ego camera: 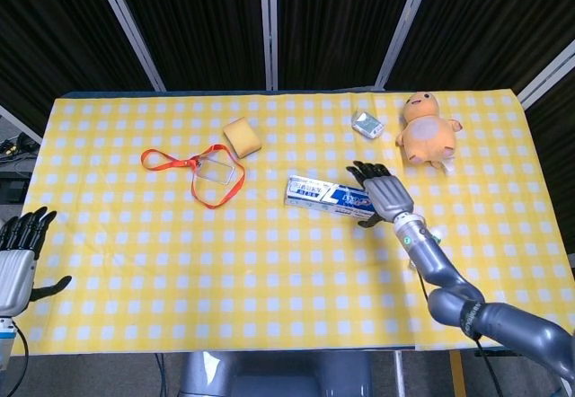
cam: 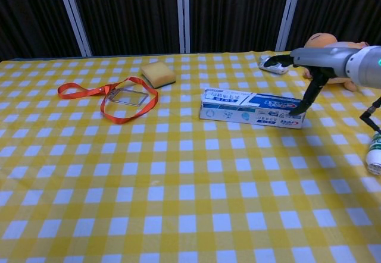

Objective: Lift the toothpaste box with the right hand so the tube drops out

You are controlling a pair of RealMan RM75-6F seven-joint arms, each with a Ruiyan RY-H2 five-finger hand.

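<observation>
The white and blue toothpaste box (ego camera: 329,195) lies flat near the table's middle, long side running left to right; the chest view shows it too (cam: 252,109). My right hand (ego camera: 381,194) hovers over the box's right end with fingers spread. In the chest view this right hand (cam: 324,60) reaches in from the right, and one of its fingers (cam: 307,98) points down at the box's right end. I see no grip around the box. No tube is visible outside it. My left hand (ego camera: 16,259) hangs at the table's near left edge, fingers apart and holding nothing.
A yellow sponge (ego camera: 242,136) and an orange lanyard with a clear badge (ego camera: 203,171) lie to the left. A small packet (ego camera: 367,125) and an orange plush toy (ego camera: 428,131) sit behind the right hand. A small white bottle (cam: 375,152) lies at the right.
</observation>
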